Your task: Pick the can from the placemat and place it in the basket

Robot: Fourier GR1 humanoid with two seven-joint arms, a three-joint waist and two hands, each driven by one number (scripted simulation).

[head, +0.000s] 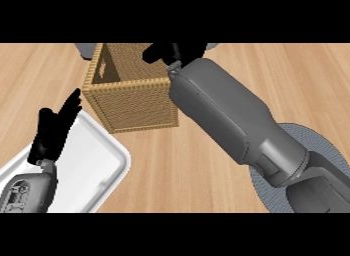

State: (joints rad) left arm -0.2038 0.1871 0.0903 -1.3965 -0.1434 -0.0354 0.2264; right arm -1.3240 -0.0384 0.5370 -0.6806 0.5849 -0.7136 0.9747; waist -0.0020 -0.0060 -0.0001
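Right hand (175,53) held above the far rim of the wicker basket (134,107), whether closed cannot be told, can hidden from view, left hand (56,127) kept left of the basket over a white tray (108,165), fingers (73,100) straight and pressed together

I see the basket (134,100) far and centre on the table (178,155), the tray (104,165) near left, the placemat (325,147) near right, and my right hand (167,52) over the basket.
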